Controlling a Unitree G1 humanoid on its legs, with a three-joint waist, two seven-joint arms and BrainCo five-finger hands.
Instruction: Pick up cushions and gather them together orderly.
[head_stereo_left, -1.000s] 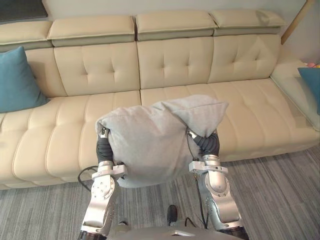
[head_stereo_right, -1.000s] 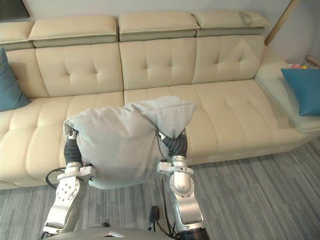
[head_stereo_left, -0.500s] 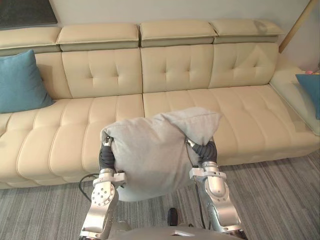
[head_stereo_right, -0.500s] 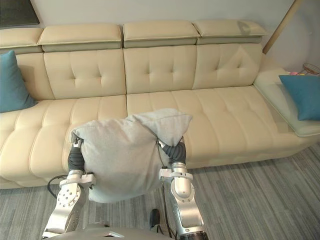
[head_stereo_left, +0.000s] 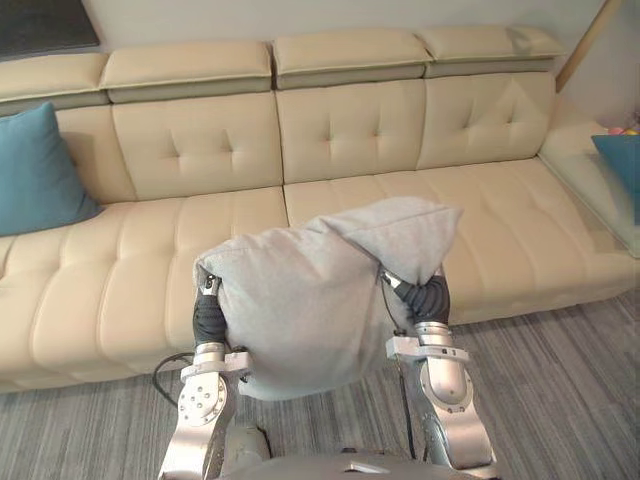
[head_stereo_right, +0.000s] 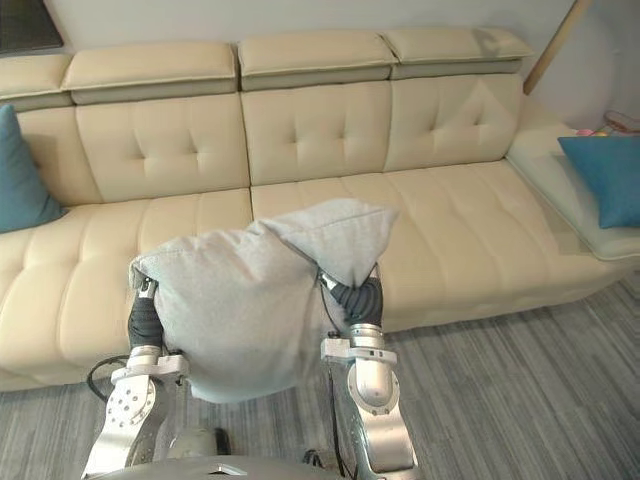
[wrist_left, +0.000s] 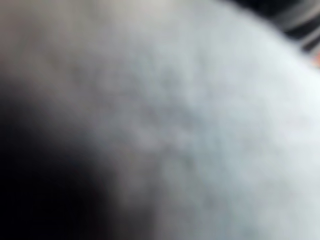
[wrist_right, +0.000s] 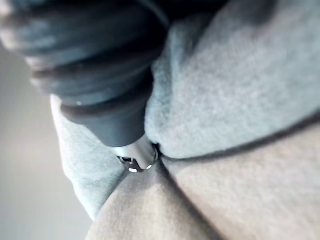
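Grey cushion (head_stereo_left: 310, 300): lower middle of the head views, lifted clear of the sofa (head_stereo_left: 350, 130) seat and carried between your two hands, its upper right corner flopped over
Left hand (head_stereo_left: 207, 318): pressed into the cushion's left flank; you see the dark cover, the rest is sunk in fabric, so you cannot tell whether it is open or gripping
Right hand (head_stereo_left: 428, 298): tucked under the drooping corner; its wrist view shows the dark cover jammed into a fold of cloth, grip equally unreadable
Other cushions: one teal cushion (head_stereo_left: 35, 170) leans on the backrest at the far left edge, a second teal cushion (head_stereo_right: 605, 180) lies on the end section at the far right edge, well apart
Handling: probably light, soft and bulky; it sags and folds round whatever pushes on it; the matte cloth should not slip
Where to hold: opposite flanks near mid-height, squeezing inward; a corner hold lets it droop
Risk: its bulk hides both hands from you, and a slack squeeze could drop it to the floor (head_stereo_left: 560, 380)
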